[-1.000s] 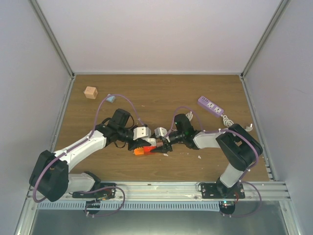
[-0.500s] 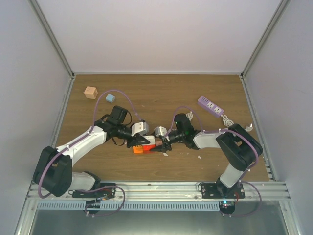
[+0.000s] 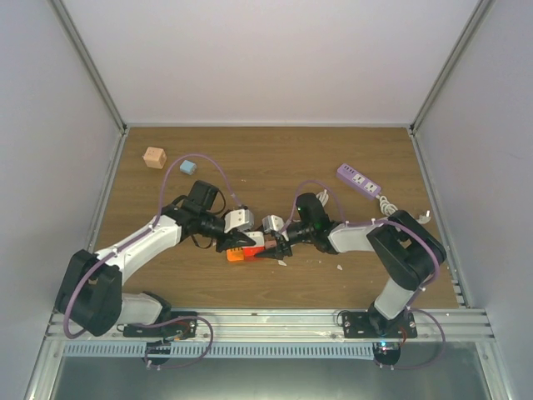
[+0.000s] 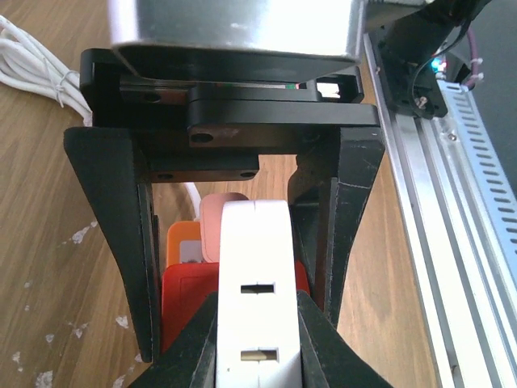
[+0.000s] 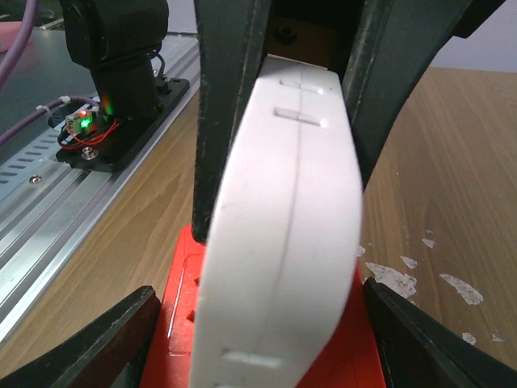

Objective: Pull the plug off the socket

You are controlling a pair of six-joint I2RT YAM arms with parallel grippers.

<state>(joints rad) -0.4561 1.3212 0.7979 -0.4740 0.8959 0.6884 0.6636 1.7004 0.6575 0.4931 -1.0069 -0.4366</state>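
The white plug [image 4: 254, 259] stands on the red end of the orange socket [image 4: 186, 299], and my left gripper [image 4: 257, 347] is shut on its two sides. In the right wrist view the plug [image 5: 283, 202] leans over the socket's red face [image 5: 179, 283]; its prongs are hidden. My right gripper [image 5: 258, 356] clamps the red end from both sides, fingers [image 5: 97, 343] low by the table. From above, the left gripper [image 3: 244, 242] and right gripper [image 3: 271, 248] meet at the plug [image 3: 255, 241] mid-table, and the socket's orange end [image 3: 238, 256] pokes out below.
A purple power strip [image 3: 359, 179] with a white cord [image 3: 391, 204] lies at the right. A tan cube [image 3: 154, 157] and a light-blue cube [image 3: 188, 167] sit at the back left. The aluminium rail [image 3: 266, 321] runs along the near edge. White cable [image 4: 32, 65] lies behind the right gripper.
The left arm has shifted slightly, its purple tube no longer crossing the light-blue cube. Both grippers keep their holds, and over the last half second nothing visibly moves.
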